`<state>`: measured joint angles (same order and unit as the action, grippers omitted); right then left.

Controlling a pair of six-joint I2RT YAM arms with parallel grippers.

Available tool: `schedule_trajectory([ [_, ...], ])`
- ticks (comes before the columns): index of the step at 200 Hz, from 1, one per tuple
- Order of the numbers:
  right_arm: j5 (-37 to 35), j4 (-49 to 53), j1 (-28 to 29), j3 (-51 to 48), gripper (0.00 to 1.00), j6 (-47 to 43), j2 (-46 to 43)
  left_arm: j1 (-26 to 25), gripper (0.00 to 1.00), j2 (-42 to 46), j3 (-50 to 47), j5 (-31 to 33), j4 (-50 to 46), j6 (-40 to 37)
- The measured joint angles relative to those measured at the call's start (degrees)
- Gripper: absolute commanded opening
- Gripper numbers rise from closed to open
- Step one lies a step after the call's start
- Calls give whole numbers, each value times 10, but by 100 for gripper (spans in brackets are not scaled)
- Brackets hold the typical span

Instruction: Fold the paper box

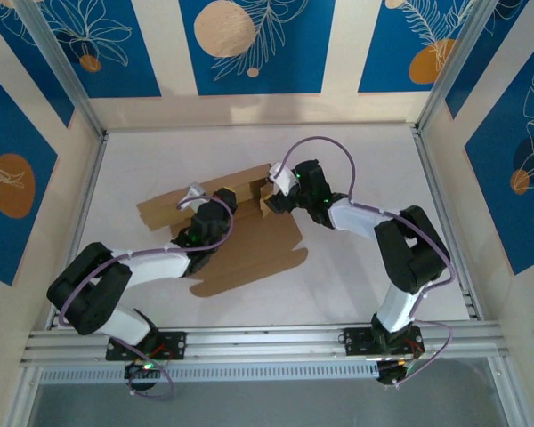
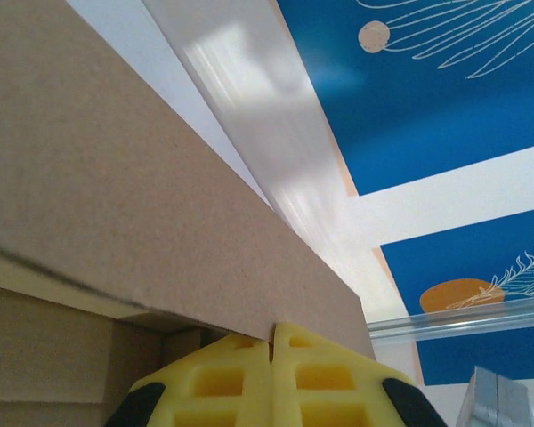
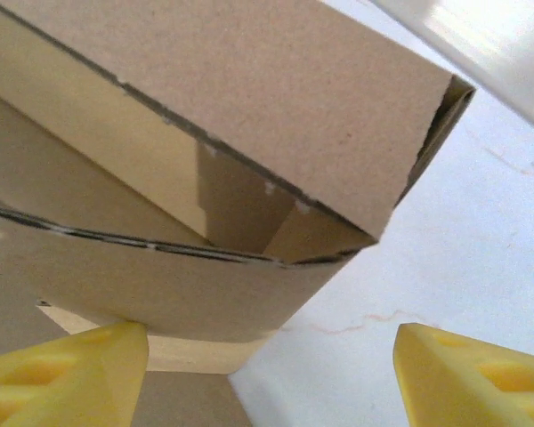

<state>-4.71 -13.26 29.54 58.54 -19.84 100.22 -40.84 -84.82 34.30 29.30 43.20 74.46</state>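
Left tool [image 2: 273,342]: pads pressed together, tips right against the lower edge of a raised wall of the paper box [image 2: 116,178]. Cannot tell whether a sliver of card is nipped in the seam.

Right tool [image 3: 271,345]: spread wide, nothing between the pads, standing just off the box's open corner where two panels meet at a crease.

The box lies on the middle of the worktop [image 1: 365,160], partly raised. Its far side has walls standing; its near panel lies flat, rounded tabs along the near edge.

Handling, as I judge it:
- Light, thin kraft card, stiff across a panel, bending willingly only along the scored lines.
- Matte surface, so it should not slip in the pads.
- Likely to slide on the worktop if pushed unbraced.
- A hard pinch mid-panel would dent it.

Best hold: a flap's free edge close to a crease, one tool bracing the wall while the other turns the flap.
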Motion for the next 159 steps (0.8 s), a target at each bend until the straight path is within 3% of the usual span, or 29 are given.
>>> schedule_trajectory([
  [19, 17, 0, -11, 19, 77, -21, 16, 1, 0, 0, 0, -8, -3, 0],
  [39, 51, 3, -24, 31, 89, -53, 24, 5, 0, 0, 0, -19, -6, 0],
  [75, 137, 24, -48, 68, 83, -92, 38, 18, 0, 0, 0, -48, -8, 0],
  [107, 201, 48, -68, 120, 85, -112, 74, 32, 0, 0, 3, -82, -18, -1],
  [159, 266, 112, -78, 214, 81, -154, 126, 58, 0, 0, 17, -162, -76, -29],
])
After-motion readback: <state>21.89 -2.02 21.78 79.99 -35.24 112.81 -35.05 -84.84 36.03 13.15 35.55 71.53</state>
